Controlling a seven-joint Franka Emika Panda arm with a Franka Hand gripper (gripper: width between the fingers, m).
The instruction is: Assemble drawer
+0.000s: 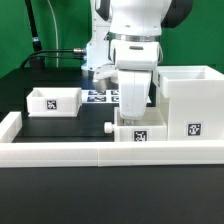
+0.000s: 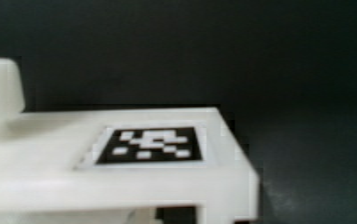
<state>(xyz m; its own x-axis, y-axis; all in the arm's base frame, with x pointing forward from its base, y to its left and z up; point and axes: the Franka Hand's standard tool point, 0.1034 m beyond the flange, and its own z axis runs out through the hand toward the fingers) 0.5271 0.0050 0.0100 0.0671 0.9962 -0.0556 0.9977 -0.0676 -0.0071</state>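
Tray (image 1: 135, 133) just beside housing (image 1: 190, 105)

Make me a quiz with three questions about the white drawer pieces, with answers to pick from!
1. Where is the tall housing? A) exterior view's right; B) exterior view's left; C) on the marker board.
2. How many small trays are there? A) one; B) two; C) four.
3. The tray on the exterior view's left is: A) resting on the table; B) lifted up; C) inside the housing.
Answers: A, it stands at the right edge; B, that left one plus the middle tray under the arm; A, it sits alone and nothing holds it.
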